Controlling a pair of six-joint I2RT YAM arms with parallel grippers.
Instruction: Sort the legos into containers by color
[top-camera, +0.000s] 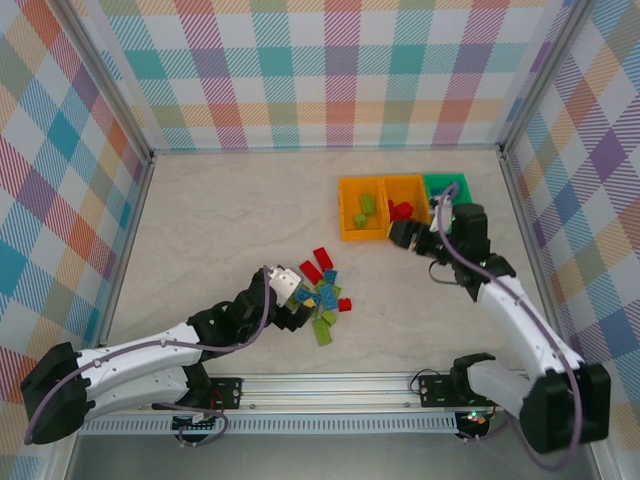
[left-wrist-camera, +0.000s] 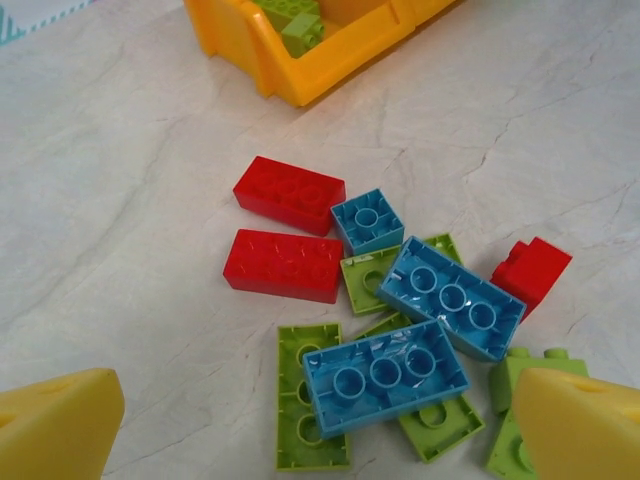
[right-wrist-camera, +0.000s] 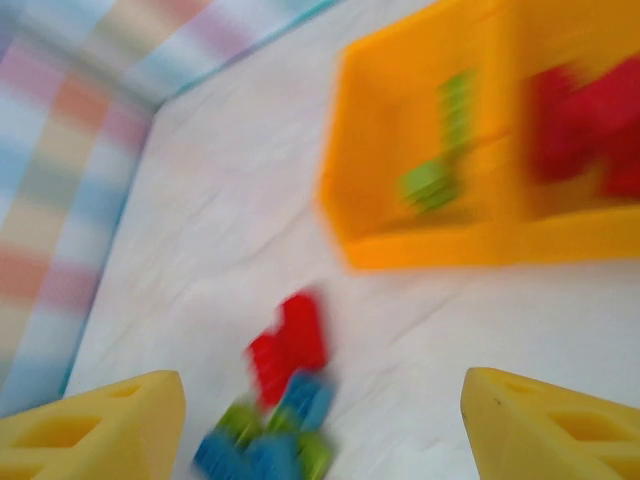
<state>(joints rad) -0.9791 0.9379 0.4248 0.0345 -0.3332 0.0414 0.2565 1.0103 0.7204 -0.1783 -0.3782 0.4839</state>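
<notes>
A loose pile of red, blue and lime legos (top-camera: 322, 293) lies mid-table. My left gripper (top-camera: 290, 295) is open at the pile's left edge. In the left wrist view its yellow fingers (left-wrist-camera: 58, 425) straddle an upside-down blue brick (left-wrist-camera: 385, 373) lying on lime bricks (left-wrist-camera: 310, 400), with two red bricks (left-wrist-camera: 283, 265) beyond. The three bins stand in a row at the back right: an orange bin (top-camera: 347, 212) holding lime bricks, an orange bin (top-camera: 417, 185) holding red ones, and a green bin (top-camera: 440, 183). My right gripper (top-camera: 405, 236) hangs open and empty just in front of them.
The blurred right wrist view looks past its yellow fingers (right-wrist-camera: 555, 425) at the pile (right-wrist-camera: 280, 400) and the two orange bins (right-wrist-camera: 420, 250). Checkered walls enclose the table on three sides. A metal rail (top-camera: 330, 385) runs along the near edge. Bare tabletop lies to the left.
</notes>
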